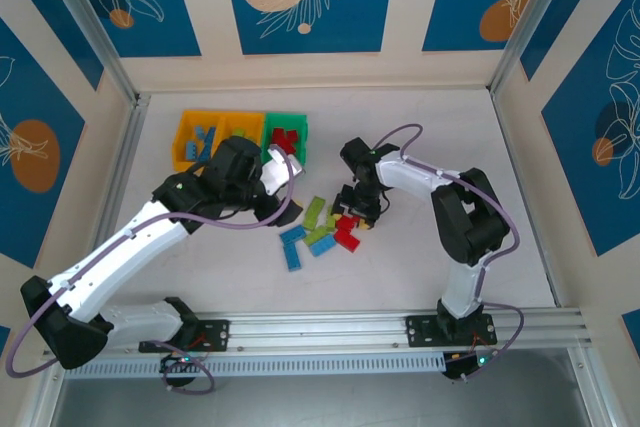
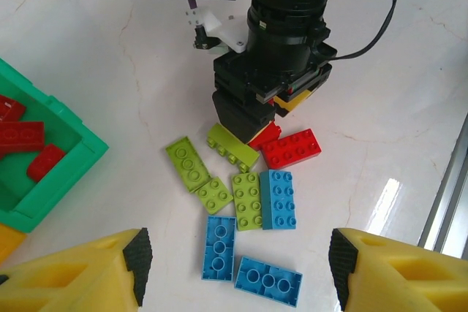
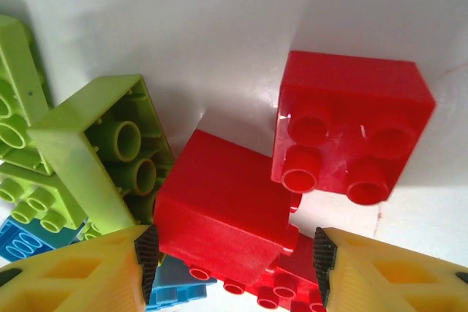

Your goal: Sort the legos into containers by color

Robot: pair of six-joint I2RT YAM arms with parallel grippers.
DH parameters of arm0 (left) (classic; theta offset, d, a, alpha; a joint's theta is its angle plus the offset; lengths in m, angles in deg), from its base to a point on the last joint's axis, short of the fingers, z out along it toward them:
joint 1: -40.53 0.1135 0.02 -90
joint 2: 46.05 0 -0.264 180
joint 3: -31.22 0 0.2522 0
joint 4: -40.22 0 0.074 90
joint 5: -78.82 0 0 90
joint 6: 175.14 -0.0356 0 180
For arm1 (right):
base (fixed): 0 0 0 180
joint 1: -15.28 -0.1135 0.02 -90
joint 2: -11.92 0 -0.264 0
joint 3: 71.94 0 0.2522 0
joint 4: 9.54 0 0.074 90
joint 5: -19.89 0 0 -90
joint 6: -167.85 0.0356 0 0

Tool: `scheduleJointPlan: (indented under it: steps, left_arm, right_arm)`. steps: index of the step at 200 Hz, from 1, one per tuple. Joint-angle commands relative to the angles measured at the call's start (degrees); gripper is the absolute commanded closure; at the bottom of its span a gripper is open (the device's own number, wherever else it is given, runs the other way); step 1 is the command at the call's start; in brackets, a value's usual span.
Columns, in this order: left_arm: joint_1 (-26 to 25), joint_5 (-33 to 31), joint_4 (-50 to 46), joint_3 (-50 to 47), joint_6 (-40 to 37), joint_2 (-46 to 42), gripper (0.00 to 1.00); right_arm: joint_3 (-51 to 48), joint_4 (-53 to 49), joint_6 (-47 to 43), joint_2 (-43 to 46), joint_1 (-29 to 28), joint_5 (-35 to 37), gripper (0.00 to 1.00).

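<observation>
my right gripper [image 3: 235, 253] is down in the legos [image 1: 320, 227], fingers either side of a red brick [image 3: 219, 210]; i cannot tell if they pinch it. a tipped lime brick [image 3: 95, 144] crowds 1 finger, and a second red brick [image 3: 351, 129] lies just beyond. my left gripper [image 2: 238, 268] hangs spread wide and holds nothing, above a blue brick [image 2: 219, 246]. the top view adds the 3 containers [image 1: 215, 114], with red bricks in the green bin [image 1: 285, 117].

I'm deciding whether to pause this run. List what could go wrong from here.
The right gripper straddles a red brick packed against a tipped lime brick and other red ones. Closing may drag or lift neighbours, or grip it skewed. The left gripper is open over the same pile, so the two could collide.
</observation>
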Motion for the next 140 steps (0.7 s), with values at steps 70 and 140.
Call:
scheduleJointPlan:
  steps: [70,140]
  left_arm:
    - [-0.33,-1.41,1.25,-1.95,-0.41,-0.86,0.33]
    - [-0.38,-1.99,1.01,-2.71,-0.63,-1.74,0.32]
  right_arm:
    - [1.64,-2.78,1.69,-3.45,0.11,3.27,0.34]
    - [1.5,-2.09,3.36,0.59,0.02,3.68,0.56]
